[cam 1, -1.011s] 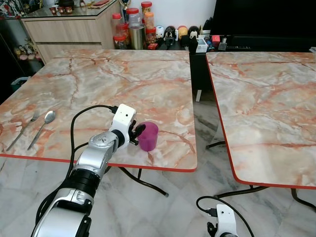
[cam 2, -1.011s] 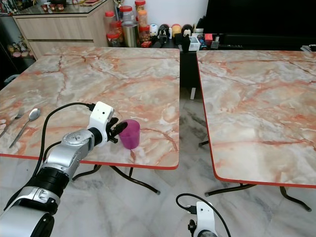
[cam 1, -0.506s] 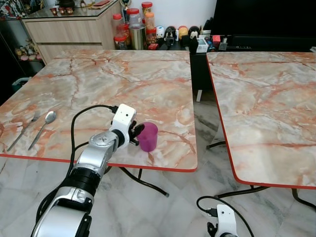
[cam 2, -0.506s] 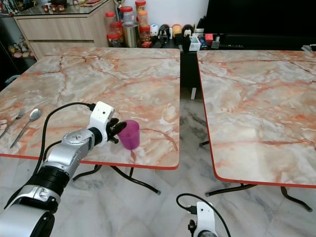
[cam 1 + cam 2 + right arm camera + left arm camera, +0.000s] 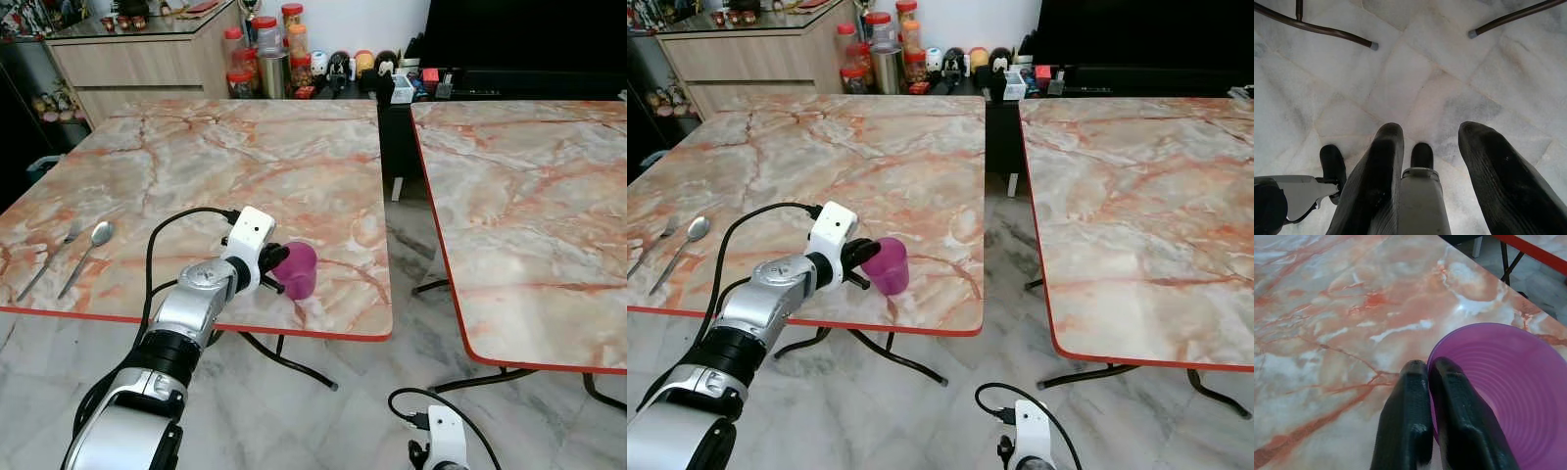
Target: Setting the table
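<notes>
Fingers of my left gripper (image 5: 1427, 374) pinch the rim of the translucent purple plastic cup (image 5: 297, 269), one inside and one outside, lower centre of the left eye view, near the marble table's (image 5: 245, 166) red front edge. My right gripper (image 5: 1430, 147) hangs spread above the pale floor.

Two big tables stand side by side with a gap between them. The near table (image 5: 245, 157) and the other table (image 5: 529, 196) both have orange and white marble tops with red edges and thin dark legs. The floor (image 5: 323, 421) is pale grey marble tile. At the back stands a wooden cabinet (image 5: 137, 59), with jars (image 5: 265, 49) beside it.
</notes>
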`<state>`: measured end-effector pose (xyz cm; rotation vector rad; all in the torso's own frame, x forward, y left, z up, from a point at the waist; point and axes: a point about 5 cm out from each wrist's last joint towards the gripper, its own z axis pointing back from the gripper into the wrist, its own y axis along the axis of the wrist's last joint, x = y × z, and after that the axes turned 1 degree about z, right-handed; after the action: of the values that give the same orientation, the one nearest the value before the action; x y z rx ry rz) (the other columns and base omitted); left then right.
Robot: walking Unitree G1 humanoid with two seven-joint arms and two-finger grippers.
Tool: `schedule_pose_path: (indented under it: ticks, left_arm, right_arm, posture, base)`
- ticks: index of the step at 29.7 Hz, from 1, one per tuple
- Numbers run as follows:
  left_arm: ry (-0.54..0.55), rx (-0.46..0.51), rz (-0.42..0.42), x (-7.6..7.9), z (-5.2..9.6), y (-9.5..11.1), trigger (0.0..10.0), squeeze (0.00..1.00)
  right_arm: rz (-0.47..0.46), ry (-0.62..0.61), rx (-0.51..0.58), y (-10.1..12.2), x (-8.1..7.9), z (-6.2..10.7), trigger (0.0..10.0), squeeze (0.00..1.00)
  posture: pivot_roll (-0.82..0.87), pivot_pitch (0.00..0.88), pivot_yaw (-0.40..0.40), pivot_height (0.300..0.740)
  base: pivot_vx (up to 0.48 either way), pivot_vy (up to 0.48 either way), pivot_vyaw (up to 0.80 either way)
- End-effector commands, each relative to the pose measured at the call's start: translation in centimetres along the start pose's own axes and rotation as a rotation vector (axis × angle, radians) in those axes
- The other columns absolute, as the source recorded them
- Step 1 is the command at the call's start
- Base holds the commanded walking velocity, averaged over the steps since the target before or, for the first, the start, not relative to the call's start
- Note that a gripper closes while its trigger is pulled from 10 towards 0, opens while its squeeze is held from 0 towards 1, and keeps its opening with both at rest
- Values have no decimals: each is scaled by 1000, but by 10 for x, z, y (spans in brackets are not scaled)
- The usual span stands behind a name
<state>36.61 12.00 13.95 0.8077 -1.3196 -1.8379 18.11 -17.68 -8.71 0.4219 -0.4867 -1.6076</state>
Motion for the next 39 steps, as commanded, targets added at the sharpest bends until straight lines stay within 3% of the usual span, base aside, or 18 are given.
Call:
schedule_pose_path:
  ticks: [1, 8, 10, 12, 13, 17, 18, 19, 20, 22, 27, 33, 39]
  left_arm:
    - [8, -8, -7, -3, 0, 2, 0, 0]
    - [-2, -3, 6, -1, 1, -1, 0, 0]
    - [27, 35, 44, -4, 2, 2, 0, 0]
    - [91, 194, 147, -11, 6, 16, 0, 0]
    - [91, 194, 147, -11, 6, 16, 0, 0]
    - [146, 364, 225, -13, 12, 32, 0, 0]
    - [150, 387, 234, -13, 13, 34, 4784, 0]
    - [162, 406, 239, -13, 14, 35, 4784, 0]
    - [183, 432, 243, -13, 15, 36, 10000, 0]
    - [215, 459, 247, -15, 17, 36, 10000, 0]
    - [435, 555, 300, -36, 30, 36, 10000, 0]
    - [539, 574, 262, -43, 35, 38, 10000, 0]
    - [557, 584, 271, -42, 35, 35, 10000, 0]
  right_arm:
    - [-15, 2, 4, 2, -3, 0, 10000, 0]
    - [-11, 0, 3, 2, -1, 0, 10000, 0]
    - [-11, 0, 3, 2, -1, 0, 10000, 0]
    - [-7, -1, 4, 2, 0, 0, 10000, 0]
    - [-7, -1, 4, 2, 0, 0, 10000, 0]
    - [1, -3, 4, 3, 2, 0, 10000, 0]
    - [2, -3, 4, 3, 3, 0, 10000, 0]
    - [3, -3, 4, 3, 3, 0, 10000, 0]
    - [5, -4, 4, 3, 3, 0, 10000, 0]
    - [6, -5, 4, 3, 4, 0, 10000, 0]
    - [6, -6, -2, 0, 4, 0, 10000, 0]
    - [15, -8, -10, -3, 7, 1, 10000, 0]
    - [26, -14, -7, 0, 12, 1, 10000, 0]
  posture:
    - [2, 0, 57, 740]
    - [1, 0, 52, 740]
    - [0, 0, 51, 740]
    - [-1, 0, 45, 740]
    - [-1, 0, 45, 740]
    - [1, 0, 30, 740]
    - [1, 0, 30, 740]
    - [1, 0, 28, 740]
    - [2, 0, 28, 740]
    - [2, 0, 28, 740]
    - [-10, 0, 30, 740]
    - [-8, 0, 14, 740]
    - [-13, 0, 2, 740]
  base:
    - [0, 0, 0]
    - [0, 0, 0]
    - [0, 0, 0]
    - [0, 0, 0]
    - [0, 0, 0]
    - [0, 0, 0]
    - [0, 0, 0]
    - [0, 0, 0]
    - [0, 0, 0]
    - [0, 0, 0]
    - [0, 0, 0]
    - [0, -289, 0]
    - [0, -427, 0]
